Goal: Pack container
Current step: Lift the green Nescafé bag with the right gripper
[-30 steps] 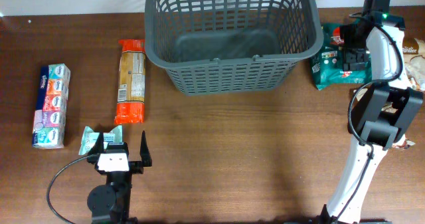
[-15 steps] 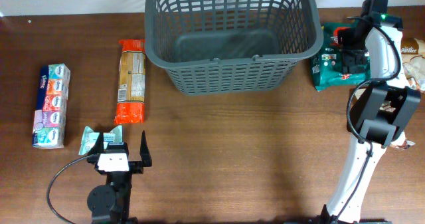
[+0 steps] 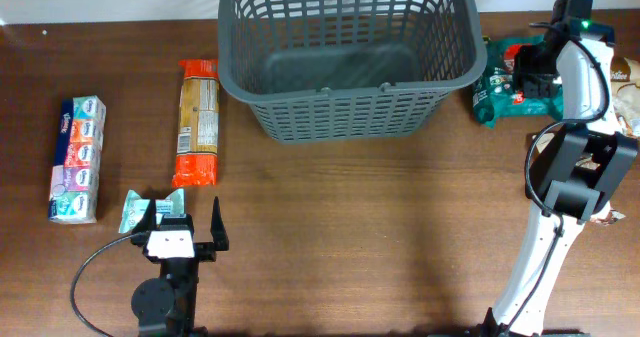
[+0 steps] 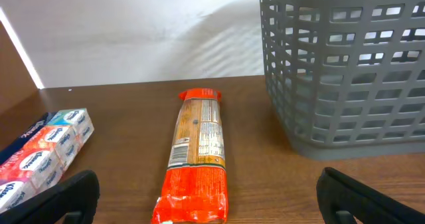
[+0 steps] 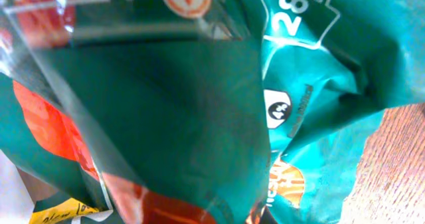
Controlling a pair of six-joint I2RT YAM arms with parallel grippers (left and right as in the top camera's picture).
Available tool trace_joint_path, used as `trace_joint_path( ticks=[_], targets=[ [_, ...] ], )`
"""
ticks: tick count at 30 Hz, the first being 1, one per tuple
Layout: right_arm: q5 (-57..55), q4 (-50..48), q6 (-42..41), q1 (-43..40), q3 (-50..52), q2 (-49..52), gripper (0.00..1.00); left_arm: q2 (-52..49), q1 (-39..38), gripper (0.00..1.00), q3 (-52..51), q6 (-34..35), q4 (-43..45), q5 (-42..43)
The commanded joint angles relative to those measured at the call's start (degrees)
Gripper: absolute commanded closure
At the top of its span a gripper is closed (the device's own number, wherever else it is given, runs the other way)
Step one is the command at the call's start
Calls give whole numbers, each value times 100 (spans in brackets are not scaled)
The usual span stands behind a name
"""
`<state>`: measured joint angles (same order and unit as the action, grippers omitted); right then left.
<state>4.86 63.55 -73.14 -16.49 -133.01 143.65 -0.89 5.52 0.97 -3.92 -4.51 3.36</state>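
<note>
Far left: multipack of pocket tissues (image 3: 78, 159) lies flat on the wood table (image 3: 400, 237), long axis running near-far. Just right of its near end is a small teal packet (image 3: 133, 210), partly under the left gripper's finger.

Left gripper (image 3: 184, 221): near-left of the table, jaws spread wide, nothing between them. The left wrist view shows both fingertips (image 4: 70, 196) at the frame's bottom corners, clear of everything.

Ahead of it is a long biscuit-type packet (image 3: 197, 122), orange-red at both ends, clear middle with a label, lying flat near-far. It sits just left of the basket and they don't touch.

The container (image 3: 340, 107) is a dark grey slotted basket at far centre, upright. Overhead shows nothing inside it. All packets are outside it on the table.

Right of the basket is a green snack bag (image 3: 500, 85), close to the basket's right wall and crumpled. Right gripper (image 3: 530, 75) is down on its right part. The right wrist view is filled with the bag's green and red film, no fingers visible, but that claw is clamped on the bag.

Far right edge: more packets (image 3: 624, 73), mostly hidden by the arm.
</note>
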Motion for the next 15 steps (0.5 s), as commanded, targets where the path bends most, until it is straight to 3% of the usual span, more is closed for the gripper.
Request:
trace_joint_path(
  ticks=[1, 8, 15],
  targets=[
    [208, 24, 304, 35, 260, 555, 96, 52, -28, 1, -48, -90, 13, -39],
    [420, -313, 1333, 35, 74, 509, 96, 52, -28, 1, -48, -90, 13, -39],
    [317, -87, 2190, 35, -1346, 385, 96, 52, -28, 1, -48, -90, 13, -39]
  ],
)
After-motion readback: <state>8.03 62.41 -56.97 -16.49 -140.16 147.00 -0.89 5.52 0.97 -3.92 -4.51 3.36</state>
